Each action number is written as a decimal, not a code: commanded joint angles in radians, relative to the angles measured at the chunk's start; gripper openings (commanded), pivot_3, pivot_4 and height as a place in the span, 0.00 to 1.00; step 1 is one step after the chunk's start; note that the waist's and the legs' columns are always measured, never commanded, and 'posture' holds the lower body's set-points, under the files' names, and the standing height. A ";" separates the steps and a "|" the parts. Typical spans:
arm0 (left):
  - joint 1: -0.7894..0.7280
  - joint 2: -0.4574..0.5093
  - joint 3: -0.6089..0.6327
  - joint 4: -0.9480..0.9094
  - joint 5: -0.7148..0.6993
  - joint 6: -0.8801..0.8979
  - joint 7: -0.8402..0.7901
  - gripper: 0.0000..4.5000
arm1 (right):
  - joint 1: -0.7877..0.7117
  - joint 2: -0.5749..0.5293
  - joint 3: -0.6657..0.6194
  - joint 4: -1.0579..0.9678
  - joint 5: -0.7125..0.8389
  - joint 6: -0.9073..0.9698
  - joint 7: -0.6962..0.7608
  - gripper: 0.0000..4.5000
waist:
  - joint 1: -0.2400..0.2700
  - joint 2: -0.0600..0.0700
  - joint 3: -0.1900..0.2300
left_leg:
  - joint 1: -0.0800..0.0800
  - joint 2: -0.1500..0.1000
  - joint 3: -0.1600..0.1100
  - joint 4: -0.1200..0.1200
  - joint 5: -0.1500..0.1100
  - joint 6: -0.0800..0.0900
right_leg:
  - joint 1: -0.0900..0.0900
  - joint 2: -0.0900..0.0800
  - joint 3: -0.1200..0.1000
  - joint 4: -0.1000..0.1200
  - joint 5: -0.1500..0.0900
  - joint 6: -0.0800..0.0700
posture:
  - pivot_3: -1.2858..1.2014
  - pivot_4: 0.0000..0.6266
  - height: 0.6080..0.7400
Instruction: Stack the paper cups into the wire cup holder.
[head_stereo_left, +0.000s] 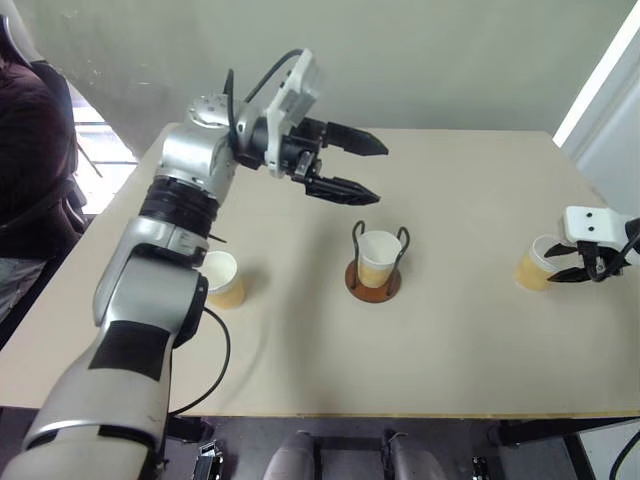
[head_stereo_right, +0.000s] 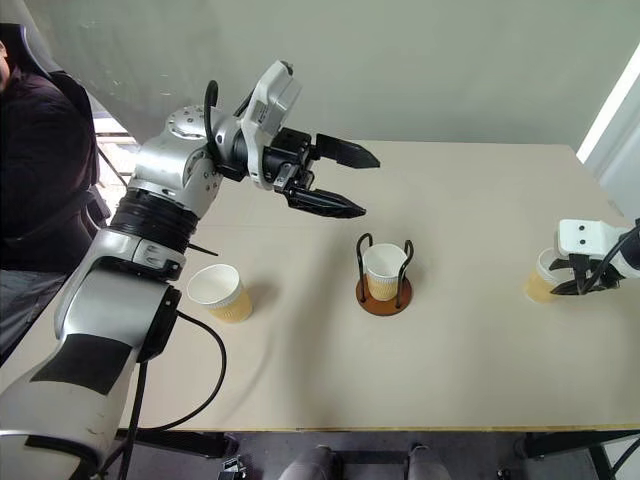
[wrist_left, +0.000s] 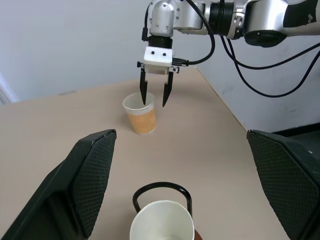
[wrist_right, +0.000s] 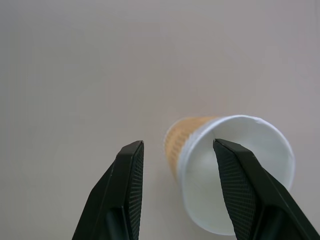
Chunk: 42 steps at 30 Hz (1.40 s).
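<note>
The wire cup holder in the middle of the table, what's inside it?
One paper cup stands upright inside the wire cup holder, between its two black loops. The cup looks empty as far as its white inside shows. The brown base under the cup is mostly covered by it.

Robot test room, lab-like — plain beige table (head_stereo_left: 470, 330) against bare wall (head_stereo_left: 430, 60); seated person (head_stereo_right: 35, 150) observing at side.

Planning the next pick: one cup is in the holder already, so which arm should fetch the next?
Right. The right gripper hangs open at the rim of the cup on the right, one finger over its mouth. The left gripper is open, raised above the table.
</note>
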 joint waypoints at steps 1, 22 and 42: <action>-0.004 0.010 0.055 -0.020 0.011 -0.003 -0.031 0.99 | -0.024 -0.002 0.016 0.038 -0.047 -0.053 -0.034 0.49 | 0.000 0.000 0.000 | 0.000 0.000 0.000 0.000 0.000 0.000 | 0.000 0.000 0.000 0.000 0.000 0.000 | 0.52 0.24 1.00; 0.224 0.190 -0.097 -0.131 0.054 -0.138 -0.031 1.00 | -0.096 0.051 0.081 0.183 -0.159 -0.142 -0.081 0.13 | -0.003 0.001 0.000 | 0.000 0.000 -0.001 -0.002 0.000 0.000 | -0.001 -0.002 -0.001 0.000 0.001 -0.001 | 0.52 0.24 1.00; 0.180 0.158 -0.092 -0.138 0.031 -0.084 -0.031 1.00 | -0.088 0.043 0.070 0.151 -0.147 -0.118 -0.059 0.01 | -0.006 0.001 0.000 | -0.001 -0.001 -0.002 -0.004 0.000 0.000 | -0.002 -0.003 -0.001 -0.001 0.001 -0.002 | 0.52 0.24 1.00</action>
